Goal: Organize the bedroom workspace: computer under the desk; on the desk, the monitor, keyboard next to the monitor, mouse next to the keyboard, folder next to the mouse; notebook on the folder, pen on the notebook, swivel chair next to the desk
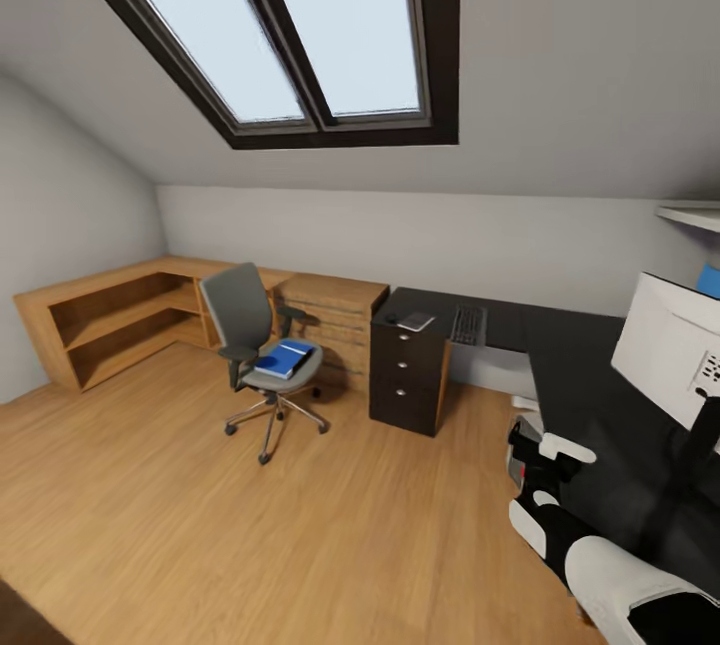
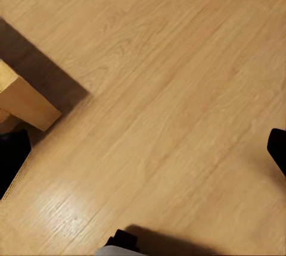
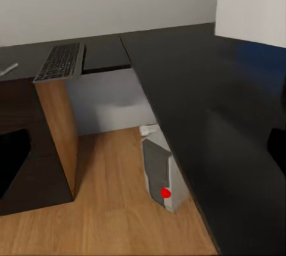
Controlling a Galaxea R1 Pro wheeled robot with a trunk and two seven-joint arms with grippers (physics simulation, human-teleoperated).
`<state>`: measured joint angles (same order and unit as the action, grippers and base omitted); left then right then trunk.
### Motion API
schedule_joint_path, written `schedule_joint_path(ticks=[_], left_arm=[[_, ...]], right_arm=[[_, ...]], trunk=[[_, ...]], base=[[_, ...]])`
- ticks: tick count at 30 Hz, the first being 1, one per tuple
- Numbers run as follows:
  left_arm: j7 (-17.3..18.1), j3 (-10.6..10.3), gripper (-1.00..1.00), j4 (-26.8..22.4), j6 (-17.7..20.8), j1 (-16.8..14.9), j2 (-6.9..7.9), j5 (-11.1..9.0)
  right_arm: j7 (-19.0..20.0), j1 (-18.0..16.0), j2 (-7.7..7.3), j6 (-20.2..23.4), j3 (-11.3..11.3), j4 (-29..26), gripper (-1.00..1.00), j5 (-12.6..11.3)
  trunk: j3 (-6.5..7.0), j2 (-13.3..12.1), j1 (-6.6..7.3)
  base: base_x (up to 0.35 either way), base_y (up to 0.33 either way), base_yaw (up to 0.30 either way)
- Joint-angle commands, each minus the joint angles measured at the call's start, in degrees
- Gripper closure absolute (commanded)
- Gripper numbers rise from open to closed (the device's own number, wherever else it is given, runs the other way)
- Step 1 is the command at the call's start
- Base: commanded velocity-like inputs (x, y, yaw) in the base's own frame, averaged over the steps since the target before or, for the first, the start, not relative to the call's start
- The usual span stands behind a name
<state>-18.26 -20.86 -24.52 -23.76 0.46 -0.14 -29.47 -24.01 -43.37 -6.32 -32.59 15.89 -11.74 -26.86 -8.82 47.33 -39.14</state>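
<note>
The grey swivel chair (image 1: 262,350) stands on the floor left of the desk, with the blue folder (image 1: 285,358) on its seat. On the black desk (image 1: 590,395) lie the keyboard (image 1: 468,324) (image 3: 59,61) and, over the drawer unit (image 1: 408,380), the small notebook (image 1: 415,321). The monitor (image 1: 668,350) (image 3: 250,6) shows its white back at the right. The grey computer (image 3: 159,172) with a red dot stands under the desk. My right gripper (image 1: 524,445) (image 3: 143,152) is open beside the desk edge, near the computer. My left gripper (image 2: 143,155) is open over bare floor.
Low wooden shelving (image 1: 110,315) runs along the left wall and a wooden dresser (image 1: 335,310) stands behind the chair. A sloped ceiling with a skylight (image 1: 290,25) hangs overhead. A light wood furniture corner (image 2: 24,101) lies near my left gripper. Open plank floor (image 1: 250,525) spreads in front.
</note>
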Motion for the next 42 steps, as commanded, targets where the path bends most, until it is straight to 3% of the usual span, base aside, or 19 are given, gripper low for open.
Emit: schedule_joint_path(ticks=[1,19,29,42], left_arm=[[-0.5,-0.5,-1.0,-0.1,-0.1,0.0,0.05,-0.3],[-0.6,-0.6,-1.0,0.0,0.1,0.0,0.02,-0.3],[-0.5,-0.5,-1.0,0.0,0.0,0.0,-0.03,-0.3],[-0.5,-0.5,-1.0,0.0,0.1,0.0,-0.03,-0.3]], right_arm=[[-0.3,0.0,0.11,-0.1,0.5,0.0,-1.0,-0.3],[-0.3,0.0,0.44,-0.1,0.4,0.0,-1.0,-0.3],[-0.3,0.0,0.43,-0.1,0.4,0.1,-1.0,-0.3],[-0.3,0.0,0.43,-0.1,0.4,0.1,-1.0,-0.3]], trunk=[[-0.07,0.1,-0.04],[-0.07,0.1,-0.04],[-0.07,0.1,-0.04],[-0.07,0.1,-0.04]], base=[[0.295,0.2,0.029],[0.273,0.19,0.004],[0.035,0.018,-0.237],[0.277,0.143,-0.26]])
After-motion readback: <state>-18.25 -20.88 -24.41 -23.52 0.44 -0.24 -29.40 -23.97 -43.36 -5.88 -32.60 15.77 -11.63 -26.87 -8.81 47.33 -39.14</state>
